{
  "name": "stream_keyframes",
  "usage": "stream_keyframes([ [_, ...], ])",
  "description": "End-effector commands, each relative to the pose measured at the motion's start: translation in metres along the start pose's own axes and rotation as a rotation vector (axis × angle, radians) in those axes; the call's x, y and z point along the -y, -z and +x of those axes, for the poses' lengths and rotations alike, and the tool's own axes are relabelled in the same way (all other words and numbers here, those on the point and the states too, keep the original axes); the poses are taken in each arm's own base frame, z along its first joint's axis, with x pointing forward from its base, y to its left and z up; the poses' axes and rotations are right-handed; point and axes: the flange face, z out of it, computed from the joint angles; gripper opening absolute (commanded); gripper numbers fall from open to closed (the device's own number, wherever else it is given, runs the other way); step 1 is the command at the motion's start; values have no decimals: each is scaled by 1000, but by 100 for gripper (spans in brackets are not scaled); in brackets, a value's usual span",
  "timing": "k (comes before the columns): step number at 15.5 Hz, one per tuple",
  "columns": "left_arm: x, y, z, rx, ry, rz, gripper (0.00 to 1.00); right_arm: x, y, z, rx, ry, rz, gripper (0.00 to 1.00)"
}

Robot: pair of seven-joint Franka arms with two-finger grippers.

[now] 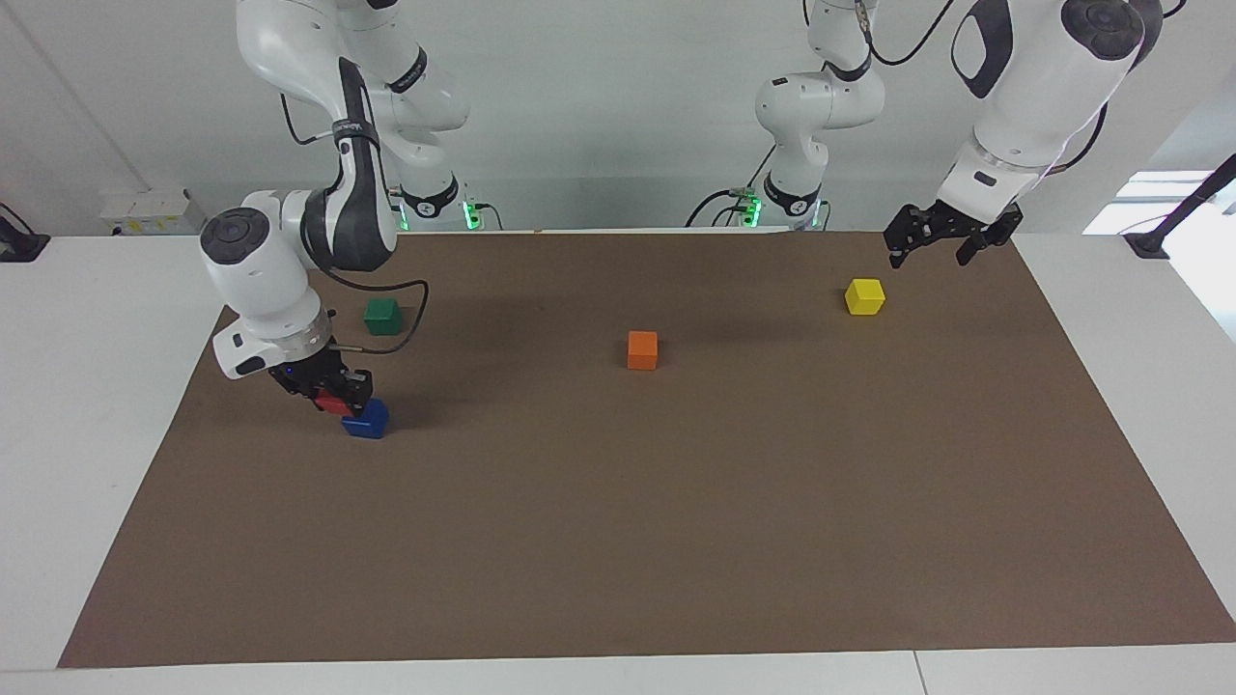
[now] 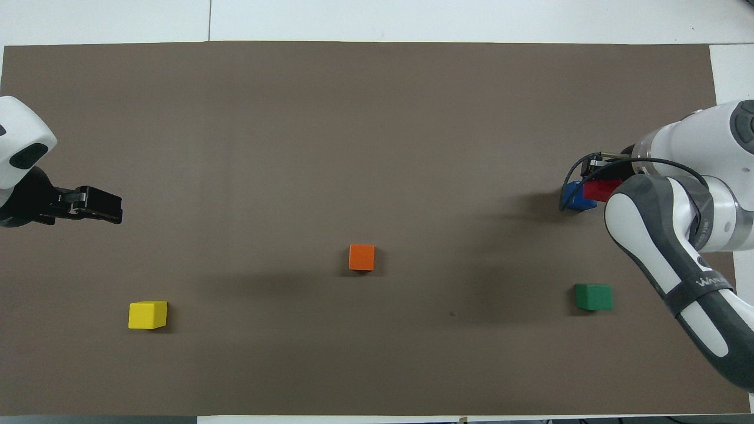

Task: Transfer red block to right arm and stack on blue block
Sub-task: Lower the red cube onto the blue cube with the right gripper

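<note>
Facing view, left to right. Right arm [image 1: 290, 261] reaches down at its own end of the brown mat [image 1: 676, 541]. Right gripper [image 1: 333, 398] is clamped on the red block [image 1: 335, 404], fingers pinching it from both sides. Red block hangs just above the blue block [image 1: 366, 419], partly over it, off toward the arm's side; whether the two touch I can't tell. In the overhead view the red block [image 2: 599, 189] covers part of the blue block [image 2: 576, 197], so not centred on it. Blue block sits on the mat. Green block [image 1: 382, 316] is nearer to the robots than the blue one, apart from it. Orange block [image 1: 642, 349] sits mid-mat, alone. Yellow block [image 1: 864, 296] lies toward the left arm's end. Left gripper [image 1: 941, 239] hangs in the air over the mat edge near the yellow block, fingers spread, holding nothing; left arm waits.
</note>
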Motion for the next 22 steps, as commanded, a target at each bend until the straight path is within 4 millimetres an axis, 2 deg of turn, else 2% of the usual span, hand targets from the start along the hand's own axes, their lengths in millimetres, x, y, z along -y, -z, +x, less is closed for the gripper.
stream_keyframes([
  [1, 5, 4, 2, -17, -5, -15, 100, -2, -7, 4, -7, -21, -14, 0],
  [7, 4, 3, 4, -40, -6, -15, 100, -4, -15, 10, -14, -25, -10, 0],
  [9, 4, 4, 5, -46, -3, -17, 100, -2, -11, 13, -23, -22, -8, 0],
  [15, 2, 3, 5, -46, -6, -17, 100, 5, -23, 13, -14, -41, -7, 0],
  [22, 3, 5, 2, -41, -4, -16, 100, 3, -27, 11, -8, -41, -8, 0],
])
